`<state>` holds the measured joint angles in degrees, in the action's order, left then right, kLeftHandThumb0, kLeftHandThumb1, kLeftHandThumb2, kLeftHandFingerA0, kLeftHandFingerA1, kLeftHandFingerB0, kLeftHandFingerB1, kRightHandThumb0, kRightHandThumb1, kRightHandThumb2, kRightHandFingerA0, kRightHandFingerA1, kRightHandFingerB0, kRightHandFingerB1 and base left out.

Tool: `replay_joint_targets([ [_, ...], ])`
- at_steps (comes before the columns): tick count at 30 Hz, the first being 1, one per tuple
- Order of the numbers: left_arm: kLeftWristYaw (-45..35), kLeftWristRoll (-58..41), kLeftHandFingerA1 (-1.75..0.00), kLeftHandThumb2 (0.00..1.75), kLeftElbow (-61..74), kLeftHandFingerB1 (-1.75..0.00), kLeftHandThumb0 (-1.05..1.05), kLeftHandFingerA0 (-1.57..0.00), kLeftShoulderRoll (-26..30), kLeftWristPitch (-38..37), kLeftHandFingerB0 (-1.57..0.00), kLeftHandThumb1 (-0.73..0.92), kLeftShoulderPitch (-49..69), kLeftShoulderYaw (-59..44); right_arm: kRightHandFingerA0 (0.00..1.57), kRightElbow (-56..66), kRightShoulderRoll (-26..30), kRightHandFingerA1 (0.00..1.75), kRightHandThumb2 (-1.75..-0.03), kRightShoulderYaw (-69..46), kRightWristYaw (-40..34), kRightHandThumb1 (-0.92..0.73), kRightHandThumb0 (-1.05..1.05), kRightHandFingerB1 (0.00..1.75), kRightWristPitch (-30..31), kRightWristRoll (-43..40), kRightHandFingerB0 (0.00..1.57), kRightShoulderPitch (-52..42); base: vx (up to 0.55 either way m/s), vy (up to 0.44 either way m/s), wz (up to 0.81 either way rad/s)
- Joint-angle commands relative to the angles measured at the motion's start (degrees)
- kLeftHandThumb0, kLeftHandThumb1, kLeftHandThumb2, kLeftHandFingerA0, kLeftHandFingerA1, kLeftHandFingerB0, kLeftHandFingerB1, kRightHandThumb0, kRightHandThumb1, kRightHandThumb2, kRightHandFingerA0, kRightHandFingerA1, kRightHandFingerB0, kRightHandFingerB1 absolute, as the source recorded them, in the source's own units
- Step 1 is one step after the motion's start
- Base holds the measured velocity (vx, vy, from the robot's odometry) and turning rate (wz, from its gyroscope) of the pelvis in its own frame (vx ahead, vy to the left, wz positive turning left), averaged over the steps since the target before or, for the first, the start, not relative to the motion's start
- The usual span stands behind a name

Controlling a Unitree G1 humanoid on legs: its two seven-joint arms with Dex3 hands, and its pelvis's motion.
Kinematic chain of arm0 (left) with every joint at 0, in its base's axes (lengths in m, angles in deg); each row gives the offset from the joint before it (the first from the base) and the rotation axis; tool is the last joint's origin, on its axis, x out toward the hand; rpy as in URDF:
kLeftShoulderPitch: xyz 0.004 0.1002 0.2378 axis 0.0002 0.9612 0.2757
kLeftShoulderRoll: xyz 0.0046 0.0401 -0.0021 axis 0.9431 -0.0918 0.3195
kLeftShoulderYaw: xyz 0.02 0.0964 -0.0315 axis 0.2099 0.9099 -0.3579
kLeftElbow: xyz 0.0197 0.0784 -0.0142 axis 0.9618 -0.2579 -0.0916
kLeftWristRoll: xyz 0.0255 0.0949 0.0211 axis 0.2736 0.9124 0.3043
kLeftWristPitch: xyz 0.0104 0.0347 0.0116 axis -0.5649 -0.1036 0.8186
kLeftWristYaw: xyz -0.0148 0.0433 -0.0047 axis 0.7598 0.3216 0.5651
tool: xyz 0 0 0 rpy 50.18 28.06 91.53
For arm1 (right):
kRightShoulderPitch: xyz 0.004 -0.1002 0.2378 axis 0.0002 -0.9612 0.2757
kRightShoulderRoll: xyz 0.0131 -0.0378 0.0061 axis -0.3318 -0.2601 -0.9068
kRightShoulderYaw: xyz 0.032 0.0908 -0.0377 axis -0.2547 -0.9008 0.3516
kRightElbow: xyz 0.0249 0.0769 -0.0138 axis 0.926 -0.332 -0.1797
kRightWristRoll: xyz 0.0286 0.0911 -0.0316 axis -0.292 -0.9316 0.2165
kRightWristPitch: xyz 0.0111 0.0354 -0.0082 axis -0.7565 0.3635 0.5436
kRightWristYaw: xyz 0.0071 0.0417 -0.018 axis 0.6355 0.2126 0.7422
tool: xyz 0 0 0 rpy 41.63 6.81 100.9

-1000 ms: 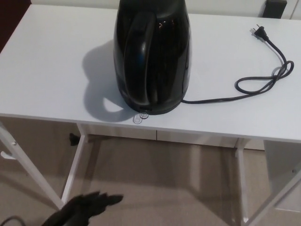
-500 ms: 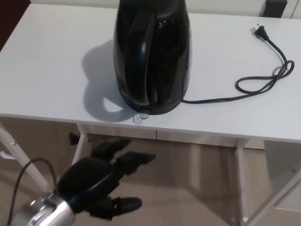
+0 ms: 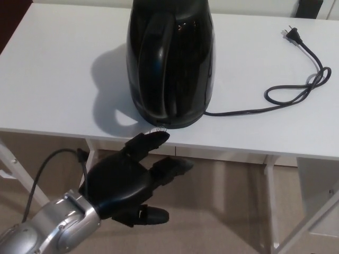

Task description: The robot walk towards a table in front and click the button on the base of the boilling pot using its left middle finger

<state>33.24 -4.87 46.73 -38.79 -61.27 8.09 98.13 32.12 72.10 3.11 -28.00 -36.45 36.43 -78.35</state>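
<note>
A glossy black boiling pot (image 3: 170, 61) stands on the white table (image 3: 47, 79), its handle facing me. A small clear button tab (image 3: 159, 129) pokes out from its base at the table's front edge. My left hand (image 3: 130, 180) is raised just in front of the table edge, open, with fingers spread. Its upper finger (image 3: 148, 142) reaches up to the button tab; whether they touch I cannot tell. The right hand does not show.
The pot's black power cord (image 3: 294, 90) loops over the table's right side, its plug (image 3: 291, 36) lying unplugged near the far edge. White table legs (image 3: 270, 201) and beige floor (image 3: 222, 211) lie below. A cable (image 3: 50, 164) runs from my left forearm.
My left hand has risen from the lower left and moved forward. Its upper finger now reaches the table's front edge by the button tab.
</note>
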Motion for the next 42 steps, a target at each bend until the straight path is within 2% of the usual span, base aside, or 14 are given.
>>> replay_joint_targets([
  [1,6.8,11.1,-0.3,0.7,-1.9,-0.26,-0.83,-0.24,3.0,-2.0,-0.15,0.92,-2.7,2.2,0.87,1.7,1.5,0.57,-0.55,0.1,1.4,-0.49,-0.23,0.48,2.4,0.3,0.61,0.1,0.0,0.0,0.0],
  [17,7.0,11.3,-0.3,0.69,-6.5,-0.26,-0.84,-0.29,1.5,-0.8,-0.15,0.91,-5.6,1.5,0.92,1.5,1.5,0.57,-0.54,-0.2,1.9,-0.47,-0.23,0.49,2.1,0.0,0.65,0.8,0.0,0.0,0.0],
  [18,8.6,11.6,-0.44,1.03,-8.1,-0.4,-0.84,-0.25,1.0,-1.0,-0.13,0.73,-6.2,1.6,0.91,1.6,1.6,0.56,-0.54,-0.1,1.8,-0.47,-0.24,0.49,2.1,0.2,0.65,0.8,0.0,0.0,0.0],
  [21,9.0,11.8,-0.44,1.04,-9.1,-0.4,-0.84,-0.25,0.6,-1.2,-0.12,0.73,-6.7,1.7,0.92,1.7,1.8,0.57,-0.54,0.0,1.8,-0.47,-0.24,0.49,1.8,0.3,0.65,0.8,0.0,0.0,0.0],
  [23,8.0,11.8,-0.31,0.69,-9.3,-0.26,-0.84,-0.31,0.4,-1.2,-0.16,0.91,-7.1,1.9,0.93,2.0,1.8,0.57,-0.54,0.0,1.9,-0.47,-0.25,0.49,2.2,0.3,0.65,0.7,0.0,0.0,0.0],
  [25,7.7,11.9,-0.44,1.09,-9.3,-0.36,-0.84,-0.21,0.5,-1.2,-0.07,0.75,-7.3,2.0,0.93,1.8,1.7,0.56,-0.54,0.0,1.9,-0.47,-0.24,0.49,2.2,0.3,0.65,1.0,0.0,0.0,0.0],
  [27,7.3,12.2,-0.31,0.72,-9.3,-0.26,-0.84,-0.3,0.4,-1.0,-0.14,0.92,-7.4,2.1,0.93,2.0,1.7,0.56,-0.54,0.1,1.8,-0.47,-0.24,0.49,2.4,0.4,0.65,1.0,0.0,0.0,0.0],
  [30,7.0,12.1,-0.31,0.72,-9.6,-0.25,-0.85,-0.31,-0.1,-1.0,-0.14,0.92,-7.5,2.3,0.92,1.8,1.7,0.56,-0.54,0.1,2.0,-0.48,-0.25,0.49,2.3,0.3,0.64,1.2,0.0,0.0,0.0],
  [32,7.4,12.5,-0.45,1.08,-9.9,-0.36,-0.84,-0.25,-0.4,-1.0,-0.08,0.75,-7.6,2.4,0.92,1.8,1.5,0.56,-0.54,-0.1,2.1,-0.48,-0.24,0.5,2.1,0.0,0.65,1.2,0.0,0.0,0.0],
  [33,7.5,12.9,-0.32,0.73,-10.1,-0.26,-0.85,-0.32,-0.6,-0.9,-0.14,0.92,-7.7,2.6,0.92,2.3,1.7,0.56,-0.54,-0.1,2.1,-0.48,-0.25,0.49,2.7,0.2,0.65,1.1,0.0,0.0,0.0],
  [34,7.4,12.9,-0.45,1.09,-10.1,-0.36,-0.84,-0.25,-0.6,-0.9,-0.08,0.76,-7.7,2.6,0.91,2.4,1.6,0.56,-0.54,-0.1,2.2,-0.48,-0.24,0.49,2.9,0.0,0.65,1.1,0.0,0.0,0.0],
  [37,8.0,13.0,-0.32,0.72,-10.5,-0.26,-0.85,-0.34,-0.9,-1.2,-0.15,0.92,-8.0,2.8,0.92,2.8,1.6,0.57,-0.54,-0.2,2.5,-0.48,-0.23,0.49,3.3,0.0,0.64,1.3,0.0,0.0,0.0],
  [38,8.5,13.1,-0.46,1.11,-10.9,-0.35,-0.84,-0.26,-1.1,-1.3,-0.05,0.76,-8.2,3.0,0.91,2.8,1.6,0.57,-0.54,-0.2,2.3,-0.48,-0.23,0.49,3.5,0.0,0.65,1.4,0.0,0.0,0.0],
  [42,9.3,13.5,-0.46,1.11,-11.4,-0.37,-0.84,-0.25,-1.4,-1.3,-0.05,0.76,-8.3,3.6,0.9,3.7,1.5,0.57,-0.54,-0.2,2.5,-0.49,-0.24,0.49,4.1,0.0,0.65,1.0,0.0,0.0,0.0],
])
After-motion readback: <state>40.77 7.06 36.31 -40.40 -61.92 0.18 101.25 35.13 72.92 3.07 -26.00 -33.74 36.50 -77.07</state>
